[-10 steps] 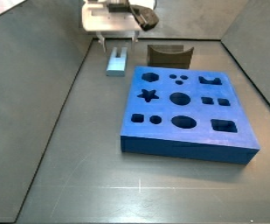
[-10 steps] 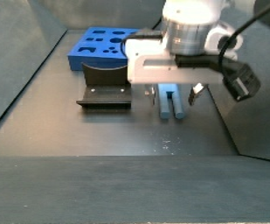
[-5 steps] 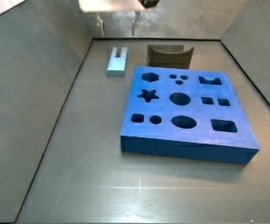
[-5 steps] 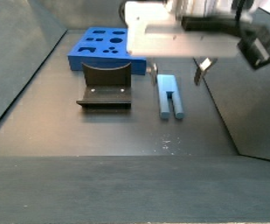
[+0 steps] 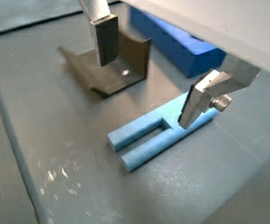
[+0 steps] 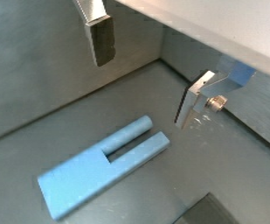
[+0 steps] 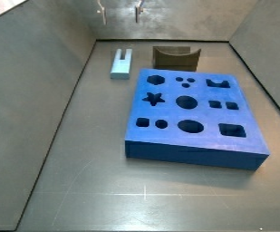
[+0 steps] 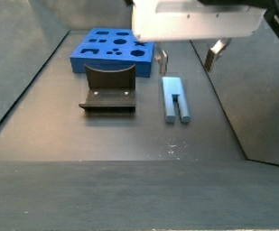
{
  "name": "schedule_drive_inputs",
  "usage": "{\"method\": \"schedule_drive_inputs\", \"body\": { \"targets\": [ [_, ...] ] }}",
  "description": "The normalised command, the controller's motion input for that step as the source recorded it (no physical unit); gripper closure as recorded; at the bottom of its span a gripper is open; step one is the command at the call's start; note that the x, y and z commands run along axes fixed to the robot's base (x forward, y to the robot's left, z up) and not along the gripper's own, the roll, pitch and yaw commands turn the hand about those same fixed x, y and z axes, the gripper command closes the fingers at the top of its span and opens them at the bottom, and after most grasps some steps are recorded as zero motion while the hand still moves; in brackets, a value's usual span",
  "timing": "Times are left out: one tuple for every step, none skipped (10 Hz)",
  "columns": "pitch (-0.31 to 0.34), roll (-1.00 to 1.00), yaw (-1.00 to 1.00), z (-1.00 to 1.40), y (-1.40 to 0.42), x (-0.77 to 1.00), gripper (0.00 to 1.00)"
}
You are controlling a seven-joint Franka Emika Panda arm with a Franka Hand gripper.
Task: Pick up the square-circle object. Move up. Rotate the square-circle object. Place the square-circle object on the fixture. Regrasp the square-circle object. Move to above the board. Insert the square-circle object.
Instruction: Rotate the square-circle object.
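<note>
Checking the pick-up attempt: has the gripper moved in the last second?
Yes. The gripper has risen, open and empty, away from the square-circle object, which remains on the floor beside the fixture.

A dark grey floor (image 7: 70,154) carried everything, and plain grey walls (image 7: 33,54) rose along its left, far and right edges. A faint seam (image 7: 142,191) crossed it near the front edge. Pale scuffs (image 5: 61,171) marked it. Above its far edge hung the gripper (image 7: 120,11), jaws apart and empty.
</note>
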Motion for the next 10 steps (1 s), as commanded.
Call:
{"method": "schedule_drive_inputs", "body": {
  "targets": [
    [0.000,0.00,1.00,-0.20,0.00,0.05,0.00],
    [0.000,0.00,1.00,-0.08,0.00,0.03,0.00],
    [0.001,0.00,1.00,-0.05,0.00,0.03,0.00],
    [0.001,0.00,1.00,-0.05,0.00,0.02,0.00],
    [0.001,0.00,1.00,-0.05,0.00,0.02,0.00],
    [0.001,0.00,1.00,-0.05,0.00,0.02,0.00],
    [0.001,0.00,1.00,-0.05,0.00,0.02,0.00],
    [0.001,0.00,1.00,-0.05,0.00,0.02,0.00],
    [0.001,0.00,1.00,-0.05,0.00,0.02,0.00],
    [0.001,0.00,1.00,-0.05,0.00,0.02,0.00]
  ]
}}
